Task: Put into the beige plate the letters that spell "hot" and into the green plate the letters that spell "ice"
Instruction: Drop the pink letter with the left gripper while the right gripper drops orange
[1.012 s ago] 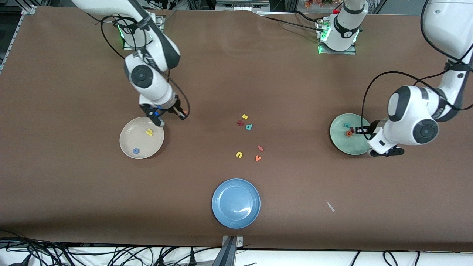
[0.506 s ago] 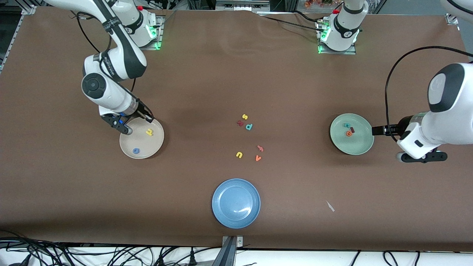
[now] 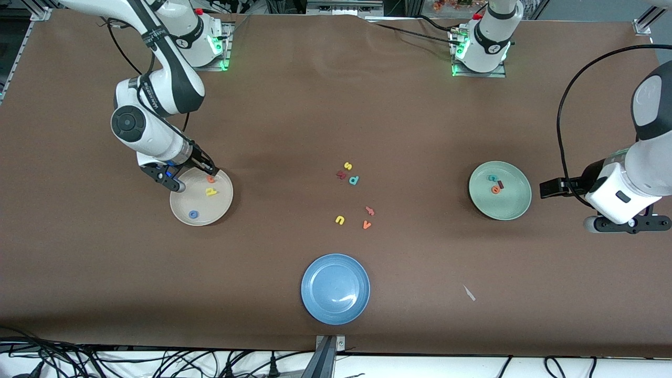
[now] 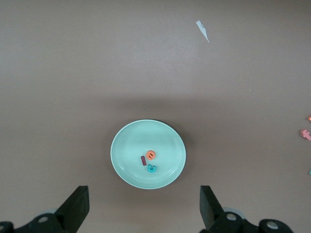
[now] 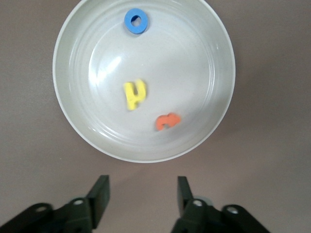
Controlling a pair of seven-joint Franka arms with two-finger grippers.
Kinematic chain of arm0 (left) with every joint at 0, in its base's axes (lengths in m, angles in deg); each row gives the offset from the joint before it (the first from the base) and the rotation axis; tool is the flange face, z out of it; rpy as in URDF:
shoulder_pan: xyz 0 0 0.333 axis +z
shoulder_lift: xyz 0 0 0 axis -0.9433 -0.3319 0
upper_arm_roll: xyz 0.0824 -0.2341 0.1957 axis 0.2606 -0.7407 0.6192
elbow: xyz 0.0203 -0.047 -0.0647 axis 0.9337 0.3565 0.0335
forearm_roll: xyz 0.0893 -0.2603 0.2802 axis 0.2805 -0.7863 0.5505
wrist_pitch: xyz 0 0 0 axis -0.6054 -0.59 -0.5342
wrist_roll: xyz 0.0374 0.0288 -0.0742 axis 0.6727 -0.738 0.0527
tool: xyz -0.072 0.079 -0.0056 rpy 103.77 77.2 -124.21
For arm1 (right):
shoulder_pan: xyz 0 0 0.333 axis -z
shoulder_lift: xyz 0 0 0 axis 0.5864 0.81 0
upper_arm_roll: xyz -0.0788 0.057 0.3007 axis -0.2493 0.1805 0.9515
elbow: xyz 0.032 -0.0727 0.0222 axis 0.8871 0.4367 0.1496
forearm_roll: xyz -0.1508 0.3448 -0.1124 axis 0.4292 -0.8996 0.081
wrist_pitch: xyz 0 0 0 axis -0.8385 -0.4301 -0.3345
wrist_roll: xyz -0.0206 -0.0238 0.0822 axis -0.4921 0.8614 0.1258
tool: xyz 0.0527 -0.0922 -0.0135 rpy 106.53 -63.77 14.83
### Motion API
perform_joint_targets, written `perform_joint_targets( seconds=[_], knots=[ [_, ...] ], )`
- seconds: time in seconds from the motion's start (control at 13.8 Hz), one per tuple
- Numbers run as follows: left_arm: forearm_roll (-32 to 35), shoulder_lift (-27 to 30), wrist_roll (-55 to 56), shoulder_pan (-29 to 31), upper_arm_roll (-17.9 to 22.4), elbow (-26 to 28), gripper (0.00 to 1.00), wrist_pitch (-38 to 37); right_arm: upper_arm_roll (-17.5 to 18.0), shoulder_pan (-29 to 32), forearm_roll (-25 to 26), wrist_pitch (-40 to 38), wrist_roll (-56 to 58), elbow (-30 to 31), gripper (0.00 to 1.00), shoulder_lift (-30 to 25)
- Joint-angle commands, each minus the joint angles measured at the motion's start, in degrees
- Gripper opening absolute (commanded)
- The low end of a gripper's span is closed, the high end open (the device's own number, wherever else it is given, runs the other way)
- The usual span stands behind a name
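A: What has changed at the beige plate (image 3: 185,211)?

B: The orange t (image 3: 210,179) now lies in it, just beside the yellow h (image 3: 211,191). About two seconds ago it was pinched in the right claw (image 3: 190,176). The blue o (image 3: 193,214) sits nearer the front camera than both, close to the plate's rim.

A: And the right claw itself?

B: It hangs over the plate's edge toward the arm bases. The right wrist view shows its fingers (image 5: 99,194) parted with nothing between them, so the t has been let go.

A: So "hot" is complete?

B: It appears so: h, o and t all rest inside the beige plate.

A: What about the green plate (image 3: 514,207)?

B: It carries the teal c (image 3: 492,178), the dark red i (image 3: 500,184) and the orange e (image 3: 495,190), bunched together. The left claw (image 4: 144,208) has drawn back from it toward the left arm's end of the bench and stands wide open, empty.

A: Then what remains?

B: Judging by this, nothing. The stray letters (image 3: 353,198) between the two plates belong to neither word, and the blue plate (image 3: 335,289) holds nothing.
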Motion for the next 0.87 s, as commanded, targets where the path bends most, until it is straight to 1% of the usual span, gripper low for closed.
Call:
perform_joint_targets(
  seconds=[0.0,0.07,0.14,0.22,0.29,0.36,0.43,0.51,0.65,0.8],
  knots=[
    [-4.8,-0.8,-2.4,-5.3,7.3,-2.9,1.0,-1.5,0.7,1.4,-0.8,-0.5,1.0,-0.1,0.72,-1.0],
    [-5.4,0.2,-5.0,-7.0,9.6,-2.9,1.0,-1.5,0.6,1.4,-0.8,-0.5,1.0,-0.5,0.75,-0.9],
    [-5.2,1.1,-8.3,-10.0,12.7,-2.8,1.0,-1.4,0.0,1.3,-0.8,-0.5,0.7,-1.1,0.76,-1.0],
    [-5.8,1.7,-11.2,-12.2,16.3,-2.7,0.99,-1.2,0.0,1.3,-1.0,-0.8,0.9,-2.4,0.8,-1.0],
    [-8.1,2.3,-12.5,-12.7,18.0,-2.1,0.99,-1.0,-0.2,1.3,-1.0,-2.2,0.6,-3.8,0.83,-1.1],
    [-11.0,3.4,-12.6,-12.4,18.2,-1.1,0.98,0.1,-0.7,1.3,-1.0,-4.8,0.5,-6.2,0.89,-1.1],
    [-11.9,4.4,-12.5,-12.3,18.4,0.7,0.98,1.9,-1.0,1.3,-1.0,-7.9,0.4,-9.1,0.95,-1.1],
    [-11.5,6.0,-12.4,-12.6,18.4,3.3,0.98,3.8,-1.3,1.3,-0.9,-11.2,0.3,-12.2,0.98,-0.9],
    [-11.3,8.7,-12.0,-12.4,18.4,8.1,0.98,7.5,-2.1,1.3,-0.4,-16.0,0.7,-17.6,0.98,-0.3],
    [-8.7,9.9,-12.0,-12.3,18.0,11.0,0.94,8.3,-3.5,0.9,-0.1,-19.9,3.1,-21.7,0.99,-0.7]
  ],
)
